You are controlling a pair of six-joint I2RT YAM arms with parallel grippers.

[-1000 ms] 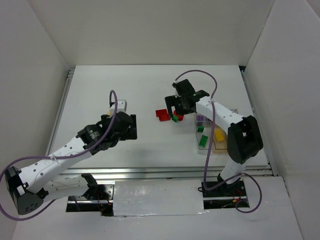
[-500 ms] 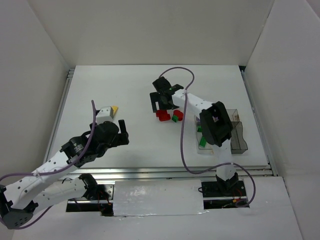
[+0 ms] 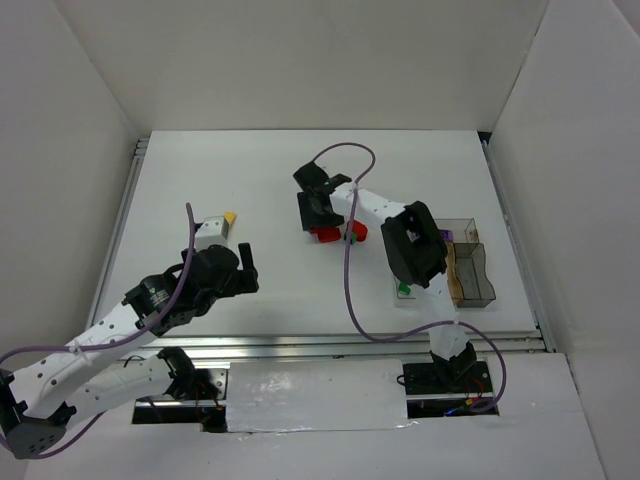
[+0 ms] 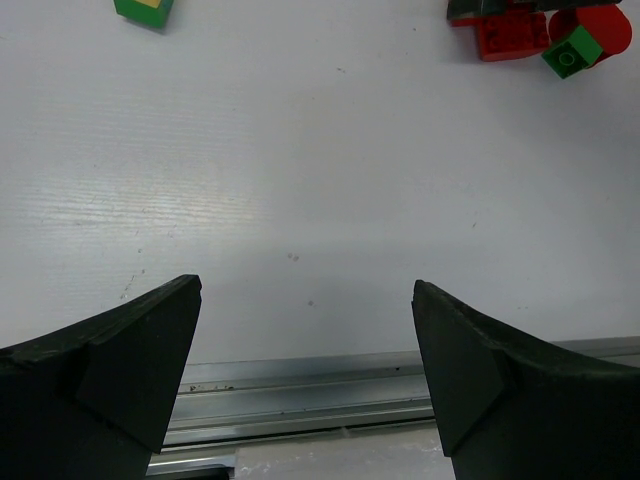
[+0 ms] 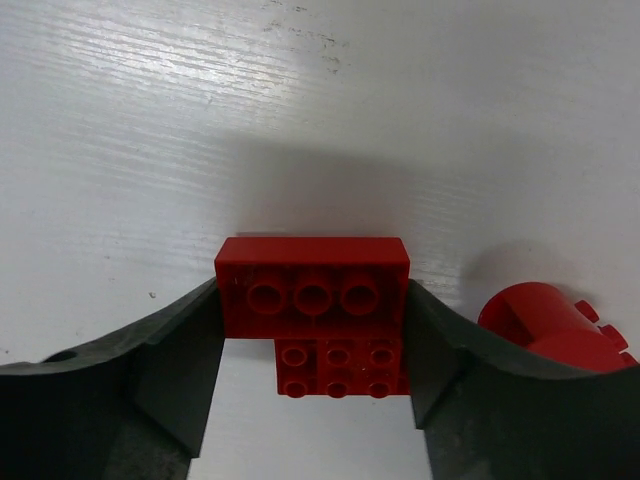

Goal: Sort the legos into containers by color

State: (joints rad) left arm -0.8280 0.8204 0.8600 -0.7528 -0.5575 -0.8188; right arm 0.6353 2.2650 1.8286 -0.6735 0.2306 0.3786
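My right gripper (image 3: 321, 226) is down on the table with a red L-shaped lego (image 5: 312, 262) between its jaws. Both fingers (image 5: 175, 345) press against the brick's ends in the right wrist view. A red rounded lego (image 5: 548, 325) lies just to its right, with a small green lego (image 4: 571, 53) beside it. A yellow and green lego (image 3: 229, 216) rests further left. The clear container (image 3: 468, 272), partly amber tinted, stands at the right with a green lego (image 3: 404, 288) and a purple one (image 3: 447, 235) at its edge. My left gripper (image 3: 246, 268) hovers open and empty over bare table (image 4: 307, 290).
The right arm's elbow hangs over the container's left side, and its purple cable over the table left of the container. A metal rail (image 4: 320, 385) runs along the table's near edge below the left gripper. White walls enclose the table on three sides.
The right gripper swung left from the green lego, came down over the red L-shaped lego and closed its jaws on it. The left arm drew back toward the near left.
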